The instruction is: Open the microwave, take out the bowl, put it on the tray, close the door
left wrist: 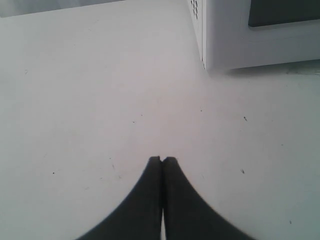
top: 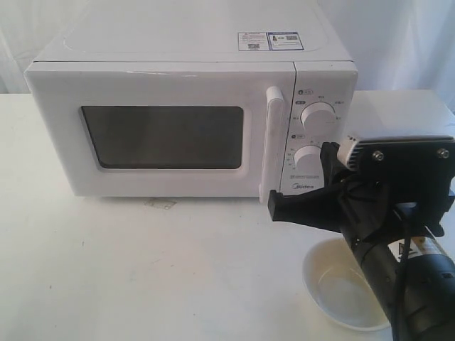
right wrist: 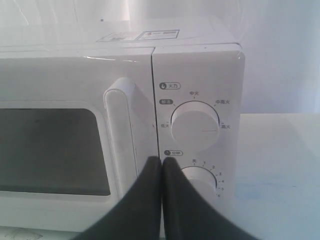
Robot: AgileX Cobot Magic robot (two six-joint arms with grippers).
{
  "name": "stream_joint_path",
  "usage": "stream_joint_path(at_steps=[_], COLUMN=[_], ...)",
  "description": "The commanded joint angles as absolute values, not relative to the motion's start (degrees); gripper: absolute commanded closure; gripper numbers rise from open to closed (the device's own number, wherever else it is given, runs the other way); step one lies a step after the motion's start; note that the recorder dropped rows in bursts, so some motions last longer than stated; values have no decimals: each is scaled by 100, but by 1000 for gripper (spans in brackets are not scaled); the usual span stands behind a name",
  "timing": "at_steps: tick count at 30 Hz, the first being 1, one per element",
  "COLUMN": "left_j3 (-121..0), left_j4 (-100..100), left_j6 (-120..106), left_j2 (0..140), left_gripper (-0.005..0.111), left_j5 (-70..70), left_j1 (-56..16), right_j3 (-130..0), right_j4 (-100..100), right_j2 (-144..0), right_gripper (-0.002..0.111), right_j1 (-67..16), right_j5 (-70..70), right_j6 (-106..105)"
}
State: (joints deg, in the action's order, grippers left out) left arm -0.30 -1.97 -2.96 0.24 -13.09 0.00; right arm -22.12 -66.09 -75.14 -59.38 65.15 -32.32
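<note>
The white microwave (top: 192, 42) stands at the back of the table with its door (top: 163, 85) shut, and the tall bar handle (top: 271, 142) sits beside the two knobs. My right gripper (top: 274, 206) is shut and empty; its tips are beside the lower knob, in front of the seam between door and knob panel (right wrist: 200, 55). The right wrist view shows the gripper (right wrist: 161, 160) between the handle (right wrist: 120, 135) and the lower knob (right wrist: 202, 182). A cream-white bowl (top: 341, 288) rests on the table under the right arm. My left gripper (left wrist: 162, 159) hangs shut over bare table. No tray is in view.
The microwave's left front corner (left wrist: 235, 35) shows in the left wrist view, well ahead of the left gripper. A small scrap (top: 160, 204) lies on the white table (top: 142, 270) under the microwave's front edge. A pale curtain hangs behind.
</note>
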Motion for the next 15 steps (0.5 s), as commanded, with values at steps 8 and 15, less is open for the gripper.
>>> stream_joint_path(at_steps=[8, 15], left_j3=[0, 0], left_j4=[-214, -214], left_j6=[-259, -259], left_j2=[0, 0], left_gripper=[107, 107], left_j5=[-1333, -1333], left_j1=[0, 0], right_j3=[-2177, -2177], right_j4=[-6617, -6617], right_j2=[-7476, -7476], right_gripper=[108, 108], right_j1=[-5948, -5948], right_j5=[6556, 6704], right_j6=[-3238, -3239])
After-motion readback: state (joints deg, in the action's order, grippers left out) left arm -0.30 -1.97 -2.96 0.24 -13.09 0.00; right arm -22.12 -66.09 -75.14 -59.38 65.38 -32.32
